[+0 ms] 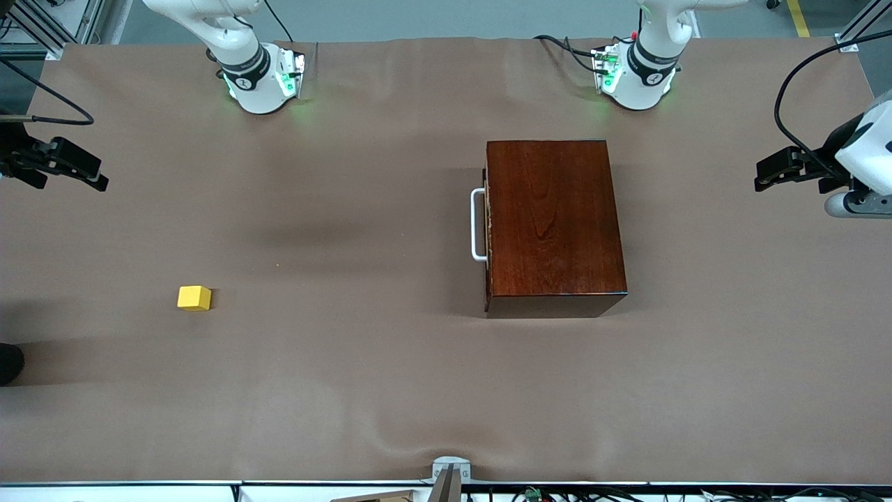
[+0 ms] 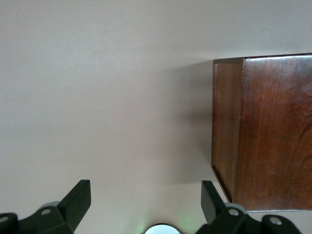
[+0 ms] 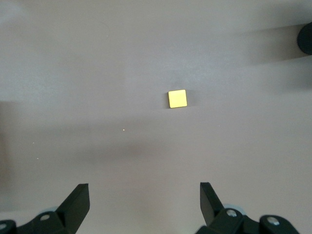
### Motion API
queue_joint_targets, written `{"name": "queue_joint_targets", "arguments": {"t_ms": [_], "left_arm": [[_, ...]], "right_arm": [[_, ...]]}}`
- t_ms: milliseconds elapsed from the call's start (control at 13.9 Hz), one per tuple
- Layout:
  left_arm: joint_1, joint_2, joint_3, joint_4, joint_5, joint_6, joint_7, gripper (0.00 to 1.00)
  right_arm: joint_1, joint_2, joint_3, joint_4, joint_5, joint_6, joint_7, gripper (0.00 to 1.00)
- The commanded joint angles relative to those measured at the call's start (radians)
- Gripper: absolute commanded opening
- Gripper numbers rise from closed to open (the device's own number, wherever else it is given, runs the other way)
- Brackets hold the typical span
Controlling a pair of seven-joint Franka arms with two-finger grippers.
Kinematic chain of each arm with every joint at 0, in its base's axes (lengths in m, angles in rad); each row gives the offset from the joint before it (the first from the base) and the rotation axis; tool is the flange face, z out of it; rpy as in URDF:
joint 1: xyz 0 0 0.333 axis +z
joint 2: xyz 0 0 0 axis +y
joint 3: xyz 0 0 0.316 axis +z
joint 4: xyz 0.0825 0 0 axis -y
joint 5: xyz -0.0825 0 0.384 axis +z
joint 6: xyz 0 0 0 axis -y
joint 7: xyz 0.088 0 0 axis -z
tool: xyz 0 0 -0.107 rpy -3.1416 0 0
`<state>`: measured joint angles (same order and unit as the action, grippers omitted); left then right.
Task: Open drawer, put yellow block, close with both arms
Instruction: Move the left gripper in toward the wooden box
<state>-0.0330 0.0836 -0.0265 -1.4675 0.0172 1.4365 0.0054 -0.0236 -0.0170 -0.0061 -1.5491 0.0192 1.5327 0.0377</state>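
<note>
The mahogany wooden box (image 1: 554, 223) stands toward the left arm's end of the table, and one of its corners shows in the left wrist view (image 2: 273, 131). Its drawer is pushed fully in. Only the dark front edge and the white bar handle (image 1: 478, 224) show, facing the right arm's end. The yellow block (image 1: 194, 298) lies alone on the table near the right arm's end, nearer the front camera than the box. My right gripper (image 1: 68, 180) hovers open at that end, with the block (image 3: 177, 99) ahead of its fingers (image 3: 78, 200). My left gripper (image 1: 791, 187) (image 2: 146, 195) hovers open beside the box, holding nothing.
A brown sheet (image 1: 348, 174) covers the whole table. A dark round object (image 1: 8, 362) sits at the table's edge near the right arm's end. A grey camera mount (image 1: 449, 475) stands at the front edge. Cables (image 1: 801, 77) hang by the left arm.
</note>
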Motion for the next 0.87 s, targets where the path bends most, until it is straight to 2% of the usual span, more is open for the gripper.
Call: {"name": "queue_joint_targets", "arguments": {"t_ms": [0,361,794], "left_arm": [[0.011,0.008,0.0,0.027,-0.005,-0.021,0.034,1.0],[-0.01,0.021,-0.003,0.029,-0.011,-0.021,-0.022,1.0],[-0.119,0.074,-0.018,0.072,-0.011,-0.018,-0.221,1.0]], "right_arm": [[0.005,-0.006,0.0,-0.002,0.001,0.003,0.013,1.0],[0.005,-0.006,0.0,-0.002,0.001,0.003,0.013,1.0],[0.005,-0.004,0.0,-0.002,0.001,0.004,0.013,1.0]]}}
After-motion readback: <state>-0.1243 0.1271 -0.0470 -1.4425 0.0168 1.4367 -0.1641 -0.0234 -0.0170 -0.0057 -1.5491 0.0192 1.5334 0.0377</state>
